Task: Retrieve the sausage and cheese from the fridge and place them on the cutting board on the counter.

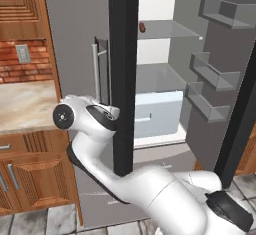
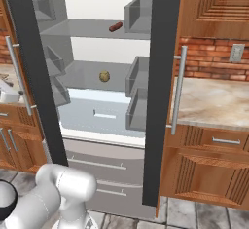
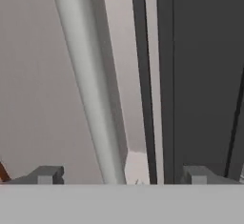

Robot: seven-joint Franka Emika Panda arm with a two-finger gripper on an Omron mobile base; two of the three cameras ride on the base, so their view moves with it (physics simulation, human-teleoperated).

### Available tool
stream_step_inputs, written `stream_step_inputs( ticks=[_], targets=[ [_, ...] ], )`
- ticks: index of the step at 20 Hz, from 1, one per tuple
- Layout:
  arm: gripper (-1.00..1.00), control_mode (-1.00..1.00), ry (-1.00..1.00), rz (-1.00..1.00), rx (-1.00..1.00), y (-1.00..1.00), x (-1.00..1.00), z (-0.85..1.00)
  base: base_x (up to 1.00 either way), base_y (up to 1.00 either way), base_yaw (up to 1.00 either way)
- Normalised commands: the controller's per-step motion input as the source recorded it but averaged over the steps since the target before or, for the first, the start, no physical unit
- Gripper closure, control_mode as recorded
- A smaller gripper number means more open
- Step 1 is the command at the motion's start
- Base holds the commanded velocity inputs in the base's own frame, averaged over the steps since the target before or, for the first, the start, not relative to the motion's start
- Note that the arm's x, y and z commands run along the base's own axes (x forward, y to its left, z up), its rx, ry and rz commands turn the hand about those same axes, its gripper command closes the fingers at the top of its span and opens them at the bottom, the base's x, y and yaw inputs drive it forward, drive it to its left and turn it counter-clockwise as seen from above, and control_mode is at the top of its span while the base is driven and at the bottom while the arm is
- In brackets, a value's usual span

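The fridge [image 1: 75, 39] stands with both doors swung out. The sausage [image 1: 142, 27], small and dark red-brown, lies on the upper shelf [image 2: 115, 27]. On the middle shelf sits a small yellow-brown lump [image 2: 104, 76] that may be the cheese. My gripper [image 3: 123, 175] is open. Its fingertips [image 3: 45, 174] stand wide apart on either side of the left door's grey bar handle [image 3: 90, 99], clear of it. In the left base view my arm reaches to that handle [image 1: 95, 69] by the door's black edge [image 1: 123, 74]. The cutting board is out of view.
The right door [image 1: 215, 74] carries grey bins and stands far open. A white drawer [image 1: 157, 111] fills the fridge's lower part. The beige counter [image 1: 25, 104] lies left of the fridge, with another stretch [image 2: 209, 101] on the right over wooden cabinets [image 2: 204, 169].
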Motion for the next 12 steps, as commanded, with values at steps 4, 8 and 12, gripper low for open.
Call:
stream_step_inputs(
  ticks=[4,8,12],
  targets=[
    [-1.0,-1.0,0.0,-0.38,0.0,0.0,-0.49,0.13,0.0,0.0,0.0],
    [-1.0,-1.0,0.0,-0.23,-0.03,-0.05,-0.3,0.11,0.0,0.0,0.0],
    [-1.0,-1.0,-0.11,0.03,0.0,-0.26,-0.8,0.45,0.0,0.0,0.0]
  ],
)
